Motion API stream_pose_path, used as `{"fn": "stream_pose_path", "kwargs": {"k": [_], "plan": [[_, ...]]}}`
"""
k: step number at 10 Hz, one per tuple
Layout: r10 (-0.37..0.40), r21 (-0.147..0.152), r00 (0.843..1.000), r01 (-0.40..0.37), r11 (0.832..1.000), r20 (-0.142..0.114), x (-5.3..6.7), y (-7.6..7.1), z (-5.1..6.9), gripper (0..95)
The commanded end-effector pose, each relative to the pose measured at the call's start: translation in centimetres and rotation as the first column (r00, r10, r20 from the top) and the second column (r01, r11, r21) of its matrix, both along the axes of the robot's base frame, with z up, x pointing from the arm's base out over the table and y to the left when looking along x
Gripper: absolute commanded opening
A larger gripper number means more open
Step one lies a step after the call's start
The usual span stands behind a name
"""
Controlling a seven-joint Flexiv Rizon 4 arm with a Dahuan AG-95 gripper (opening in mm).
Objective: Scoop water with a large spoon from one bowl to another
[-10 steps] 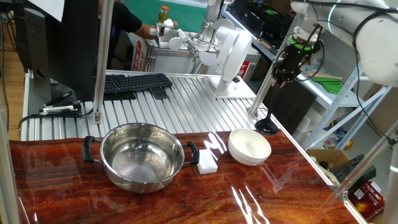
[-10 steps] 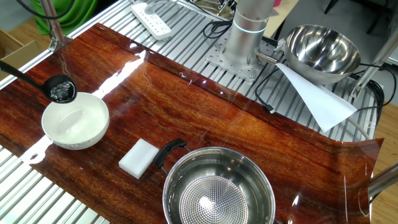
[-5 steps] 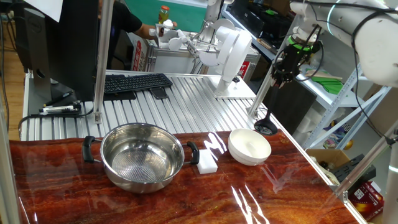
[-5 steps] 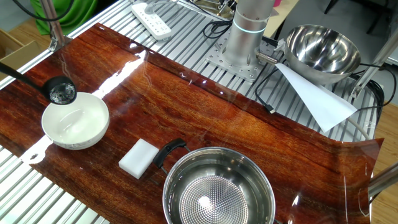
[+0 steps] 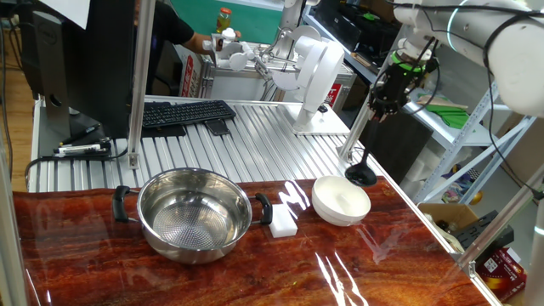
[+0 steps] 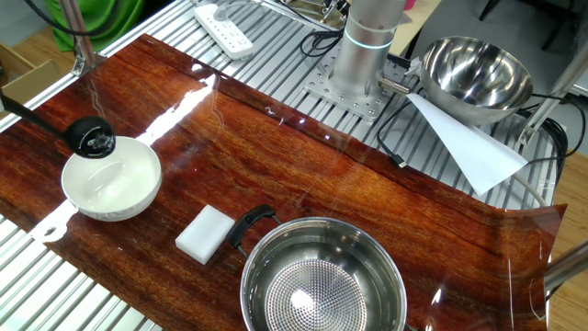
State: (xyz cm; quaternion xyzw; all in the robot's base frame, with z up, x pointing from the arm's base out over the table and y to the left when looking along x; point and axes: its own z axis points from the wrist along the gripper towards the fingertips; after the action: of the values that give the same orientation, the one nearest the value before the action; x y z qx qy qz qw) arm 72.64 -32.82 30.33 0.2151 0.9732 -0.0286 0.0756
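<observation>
Black and slender, the ladle (image 5: 362, 174) hangs by its long thin handle from the robot's two-finger hand (image 5: 378, 113), which points straight down and is closed narrowly on the handle's upper end. The ladle's small round cup sits at the far rim of the small round plain white bowl (image 5: 341, 200), partly over its edge; from the other side the cup (image 6: 92, 136) shows a glint inside, though I cannot tell whether that is water. The white bowl stands on the glossy reddish wood-grain bench (image 6: 303, 175), close to one end of it. Just beside it lies a white rectangular block (image 6: 206, 233), and against that block's other side comes one black handle of the wide shiny steel bowl (image 5: 194, 214), whose bottom is covered in a dotted pattern. Seen from the opposite side, the steel bowl (image 6: 323, 278) fills the lower edge of the view, well apart from the ladle. Behind the wood surface runs a ribbed metal tabletop carrying a black keyboard (image 5: 184, 112), and on the other side the arm's grey cylindrical base (image 6: 365, 51) stands near a second, plain steel mixing bowl (image 6: 476, 72) with a sheet of white paper (image 6: 469, 147) lying against it.
</observation>
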Motion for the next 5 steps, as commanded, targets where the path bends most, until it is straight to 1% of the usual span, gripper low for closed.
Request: {"fn": "stream_pose_path", "kwargs": {"k": [1, 5], "plan": [[-0.002, 0.006, 1.0, 0.002, 1.0, -0.008, 0.26, -0.12, 0.09, 0.0], [-0.006, 0.008, 1.0, 0.006, 1.0, -0.003, 0.27, -0.11, -0.27, 0.0]]}}
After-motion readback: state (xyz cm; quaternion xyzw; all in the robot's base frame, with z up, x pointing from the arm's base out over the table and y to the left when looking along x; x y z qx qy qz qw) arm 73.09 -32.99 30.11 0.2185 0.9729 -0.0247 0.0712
